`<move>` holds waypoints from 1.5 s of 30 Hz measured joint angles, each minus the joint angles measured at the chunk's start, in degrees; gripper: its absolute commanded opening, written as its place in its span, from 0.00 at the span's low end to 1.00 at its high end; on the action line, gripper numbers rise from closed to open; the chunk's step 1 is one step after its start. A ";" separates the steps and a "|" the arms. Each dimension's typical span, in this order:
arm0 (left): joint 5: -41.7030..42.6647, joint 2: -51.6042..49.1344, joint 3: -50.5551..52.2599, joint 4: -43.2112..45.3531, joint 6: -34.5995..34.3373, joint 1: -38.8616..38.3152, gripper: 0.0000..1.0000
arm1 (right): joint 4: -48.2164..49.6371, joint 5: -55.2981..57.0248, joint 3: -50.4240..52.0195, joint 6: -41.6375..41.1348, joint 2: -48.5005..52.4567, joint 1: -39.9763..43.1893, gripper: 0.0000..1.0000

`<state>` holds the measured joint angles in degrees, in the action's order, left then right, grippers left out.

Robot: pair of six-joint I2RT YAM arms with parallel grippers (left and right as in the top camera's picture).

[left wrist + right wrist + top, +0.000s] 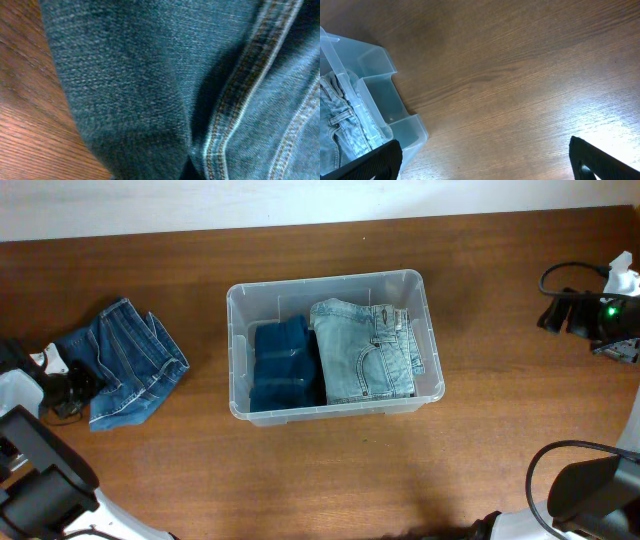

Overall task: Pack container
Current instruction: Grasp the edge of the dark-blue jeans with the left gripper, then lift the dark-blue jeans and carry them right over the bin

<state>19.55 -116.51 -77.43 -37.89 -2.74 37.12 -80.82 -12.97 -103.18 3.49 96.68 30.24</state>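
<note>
The clear container [237, 340] stands mid-table, holding a dark blue folded garment [285, 365] on the left and folded light blue jeans [365, 352] on the right. Its corner [390, 107] also shows in the right wrist view with the light jeans [340, 130]. A loose pair of blue jeans [125, 365] lies crumpled on the table at the left. My left gripper [65, 387] is at its left edge. The left wrist view is filled with this denim [150, 85], which covers the jaws. My right gripper [485, 162] is open and empty over bare wood, right of the container [562, 312].
The wooden table [500, 420] spreads around the container. A black cable [565, 272] loops at the far right by the right arm. Arm bases sit at the front left and front right corners.
</note>
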 measured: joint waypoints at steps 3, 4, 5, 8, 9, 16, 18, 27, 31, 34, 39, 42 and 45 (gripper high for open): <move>0.83 -0.13 -0.17 -0.28 0.22 0.44 0.00 | 0.00 0.00 0.00 0.00 0.00 0.00 0.99; 1.18 -0.24 -0.37 -0.55 0.22 0.59 0.00 | 0.00 0.00 0.00 0.00 0.00 0.00 0.99; 1.62 -0.42 -0.68 -0.90 0.22 0.79 0.01 | 0.00 0.00 0.00 0.00 0.00 0.00 0.99; 4.04 -1.27 -2.05 -3.17 0.24 1.66 0.01 | 0.00 0.00 0.00 0.00 0.00 0.00 0.98; 5.03 -1.49 -2.54 -4.26 0.24 1.99 0.01 | 0.00 -0.02 0.00 -0.02 0.00 0.00 0.98; 10.69 -2.97 -7.28 -15.91 0.17 2.99 0.01 | 0.00 0.00 0.00 -0.02 0.00 0.00 0.98; 11.15 -2.91 -8.92 -17.86 0.15 2.97 0.00 | 0.00 0.00 0.00 -0.02 0.00 0.00 0.99; 11.78 7.21 -10.97 -19.89 -0.92 2.47 0.01 | 0.00 0.00 0.00 -0.02 0.00 0.00 0.99; 11.39 14.05 -11.87 -20.02 -2.25 2.43 0.01 | 0.00 -0.02 0.00 0.00 0.00 0.00 0.98; 10.82 18.25 -12.96 -20.11 -3.34 2.36 0.01 | 0.00 0.00 0.00 0.00 0.00 0.00 0.99; 10.49 23.98 -14.86 -20.33 -5.57 -1.07 0.00 | 0.00 0.00 0.00 0.00 0.00 0.00 0.98; 10.54 26.56 -16.63 -20.55 -7.19 -6.10 0.01 | 0.00 0.00 0.00 0.00 0.00 0.00 0.99; 11.58 27.82 -19.19 -20.81 -8.48 -12.13 0.01 | 0.00 0.00 0.00 0.00 0.00 0.00 0.99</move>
<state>31.14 -88.68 -96.62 -58.70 -11.22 24.99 -80.82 -12.97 -103.18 3.49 96.68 30.24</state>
